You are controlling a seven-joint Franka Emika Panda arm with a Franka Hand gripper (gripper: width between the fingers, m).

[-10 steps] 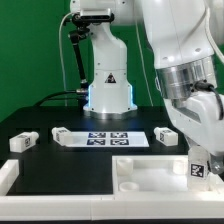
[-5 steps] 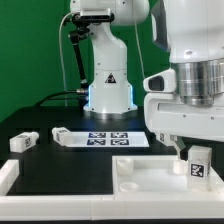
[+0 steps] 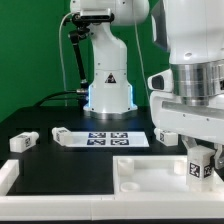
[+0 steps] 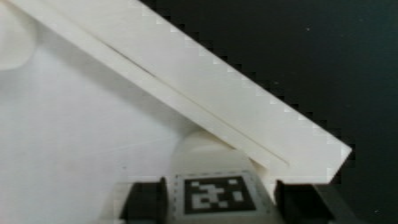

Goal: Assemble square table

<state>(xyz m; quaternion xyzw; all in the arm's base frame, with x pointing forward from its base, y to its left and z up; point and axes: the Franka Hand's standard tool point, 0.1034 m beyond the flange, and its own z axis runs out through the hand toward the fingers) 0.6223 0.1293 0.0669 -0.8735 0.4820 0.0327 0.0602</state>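
The white square tabletop [image 3: 150, 186] lies at the front right, its raised rim [image 4: 214, 92] running diagonally through the wrist view. A short white leg [image 3: 197, 168] with a black-and-white tag stands upright at the top's right corner. My gripper [image 3: 197, 160] has come down over it from above. In the wrist view the tagged leg [image 4: 215, 192] fills the gap between the two dark fingers [image 4: 148, 202], which press on both its sides. Two more white legs [image 3: 23, 142] [image 3: 62, 135] lie loose on the black table at the exterior view's left.
The marker board [image 3: 112, 139] lies flat behind the tabletop, in front of the robot's base [image 3: 108, 92]. A low white border rail [image 3: 8, 176] runs along the front left edge. A green backdrop stands behind.
My gripper has swung upright over the leg at the tabletop's right corner and closed its fingers in on it. The leg itself has turned in place.
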